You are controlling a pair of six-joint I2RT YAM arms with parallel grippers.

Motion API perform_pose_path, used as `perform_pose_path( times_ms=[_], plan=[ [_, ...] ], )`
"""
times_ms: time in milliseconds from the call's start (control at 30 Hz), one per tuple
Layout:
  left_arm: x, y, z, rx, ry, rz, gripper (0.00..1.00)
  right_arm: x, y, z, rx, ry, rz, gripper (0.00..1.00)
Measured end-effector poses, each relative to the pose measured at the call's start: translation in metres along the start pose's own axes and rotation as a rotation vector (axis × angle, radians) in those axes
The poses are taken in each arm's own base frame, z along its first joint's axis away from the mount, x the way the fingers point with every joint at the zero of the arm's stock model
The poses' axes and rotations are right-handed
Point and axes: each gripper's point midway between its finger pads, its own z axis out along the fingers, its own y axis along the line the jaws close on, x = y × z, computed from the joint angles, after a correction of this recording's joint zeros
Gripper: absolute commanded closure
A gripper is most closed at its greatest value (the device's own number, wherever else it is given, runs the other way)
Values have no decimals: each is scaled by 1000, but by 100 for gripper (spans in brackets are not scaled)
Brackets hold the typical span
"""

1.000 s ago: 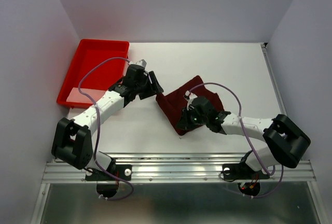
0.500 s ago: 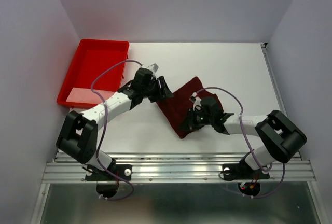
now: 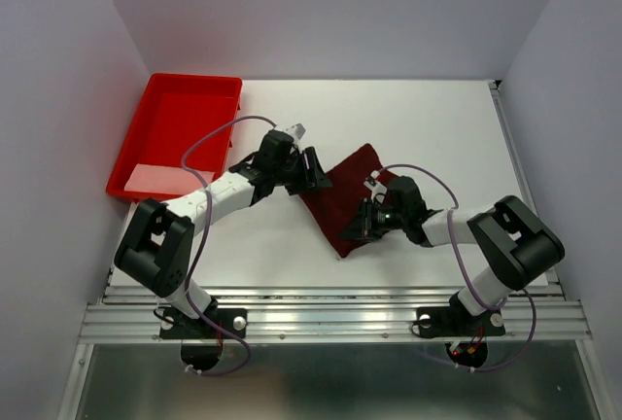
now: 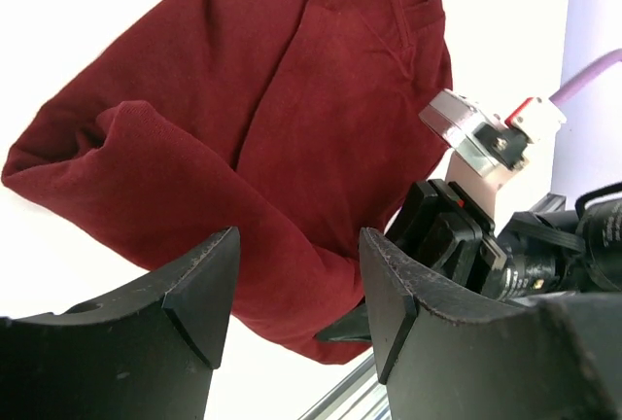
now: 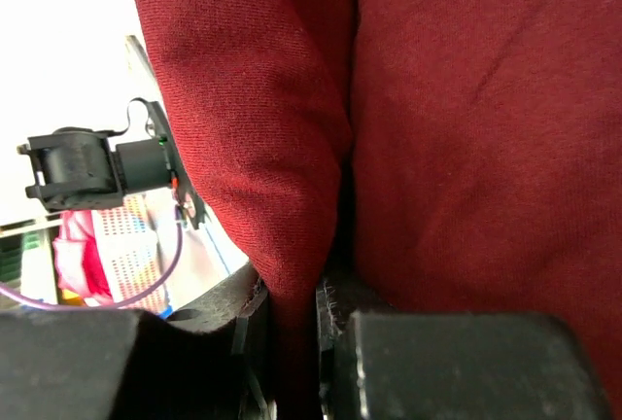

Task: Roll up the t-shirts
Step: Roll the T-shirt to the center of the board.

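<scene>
White table (image 3: 437, 119), maroon t-shirt (image 3: 340, 196) bunched mid-table, right tool (image 5: 292, 337) pinching its fold, left tool (image 4: 297, 279) open over its left edge

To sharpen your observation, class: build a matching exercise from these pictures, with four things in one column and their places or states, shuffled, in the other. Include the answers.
Column one:
1. left gripper
2. right gripper
3. t-shirt
4. red tray

Column two:
A. at the far left corner of the table, apart from the t-shirt
B. shut on a fold of the t-shirt
C. open, over the t-shirt's left end
D. dark maroon, partly folded, lying mid-table

Pairs: 1-C, 2-B, 3-D, 4-A
</scene>
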Motion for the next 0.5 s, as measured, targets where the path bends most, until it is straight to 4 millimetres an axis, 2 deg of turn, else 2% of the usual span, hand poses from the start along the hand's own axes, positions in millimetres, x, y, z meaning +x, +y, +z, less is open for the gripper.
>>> perform_pose_path(
  times_ms=[267, 500],
  plan=[
    [-8, -7, -4, 32, -40, 28, 37, -5, -13, -4, -11, 13, 100, 99],
    [-6, -2, 3, 22, -35, 45, 38, -4, -20, -4, -10, 29, 165, 99]
  ],
)
